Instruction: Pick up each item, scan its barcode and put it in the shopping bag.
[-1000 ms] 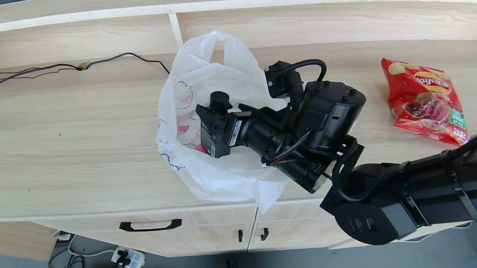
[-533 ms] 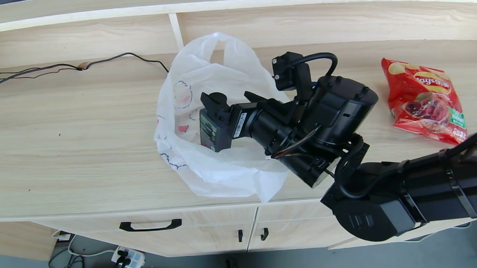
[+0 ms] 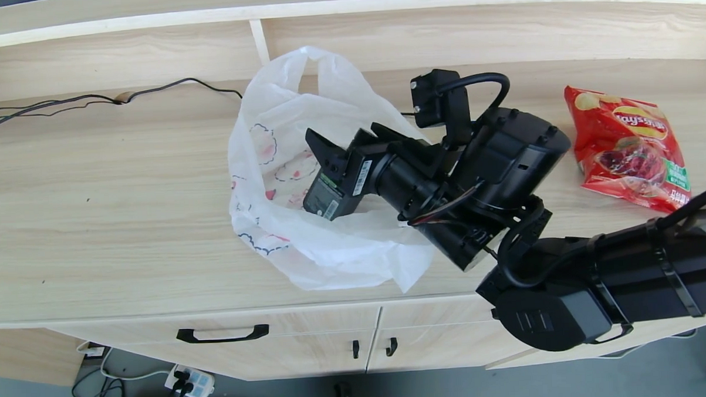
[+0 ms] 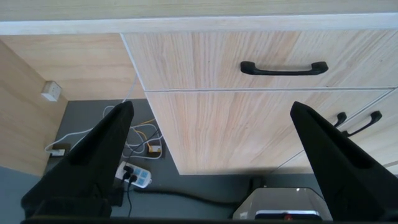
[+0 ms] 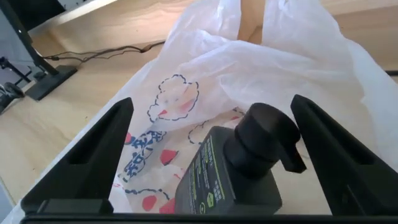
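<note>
Right pincer (image 5: 211, 102): fingers spread wide, inside the mouth of the thin white plastic shopping bag with red-and-blue doodle print (image 3: 332, 264). A dark rectangular bottle with a round black cap (image 5: 214, 177) lies between the fingers, down in the bag. No finger contact visible, so I read it as let go.
Left pincer (image 4: 211, 106): also spread, empty, hanging well below the bag and facing the pale wood drawer fronts (image 4: 249, 130).
The red foil crisp packet (image 3: 630, 147) lies flat on the light wood tabletop (image 3: 125, 230), well right of the bag, not yet bagged.

Risks:
- Film is loose around the fingers. Pulling out could snag it and drag the bag. Its near corner already sits at the tabletop's front edge, so it could slide off.
- The bottle looks tilted against the bag wall and could roll out if the mouth collapses.

Labels: the bottle has a green-and-white label, print too small to read. The crisp packet has a logo and a food photo. Barcode visible on the bottle, none on the packet.
</note>
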Available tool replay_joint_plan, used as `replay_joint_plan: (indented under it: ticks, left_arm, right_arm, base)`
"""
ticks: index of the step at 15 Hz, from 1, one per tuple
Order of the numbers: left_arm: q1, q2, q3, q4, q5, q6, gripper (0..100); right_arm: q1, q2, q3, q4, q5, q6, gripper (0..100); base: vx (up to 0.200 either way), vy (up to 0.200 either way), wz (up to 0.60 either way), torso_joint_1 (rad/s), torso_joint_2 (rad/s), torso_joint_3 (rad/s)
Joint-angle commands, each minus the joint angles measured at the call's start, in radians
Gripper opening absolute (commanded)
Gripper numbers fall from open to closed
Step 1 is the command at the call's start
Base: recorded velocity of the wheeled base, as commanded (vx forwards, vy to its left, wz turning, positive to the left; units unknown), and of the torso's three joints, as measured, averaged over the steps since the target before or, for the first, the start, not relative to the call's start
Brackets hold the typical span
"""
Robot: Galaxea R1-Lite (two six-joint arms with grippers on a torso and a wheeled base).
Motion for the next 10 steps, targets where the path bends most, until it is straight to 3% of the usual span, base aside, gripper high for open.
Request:
replay_joint_plan:
  ticks: [1, 9, 10]
  left_arm:
    - [0.000, 0.002, 0.000, -0.001, -0.001, 0.000, 100]
    - [0.000, 0.002, 0.000, 0.000, -0.001, -0.006, 100]
    - [0.000, 0.002, 0.000, 0.000, -0.001, -0.023, 100]
  right_arm:
    - [-0.010, 0.000, -0.002, -0.021, 0.001, -0.019, 100]
    - [-0.016, -0.051, -0.002, -0.089, -0.001, -0.102, 100]
    - [-0.016, -0.089, 0.015, -0.095, -0.002, -0.188, 100]
  base:
    - [0.000, 0.000, 0.00, 0.000, 0.00, 0.000]
    - [0.000, 0.000, 0.00, 0.000, 0.00, 0.000]
    - [0.000, 0.000, 0.00, 0.000, 0.00, 0.000]
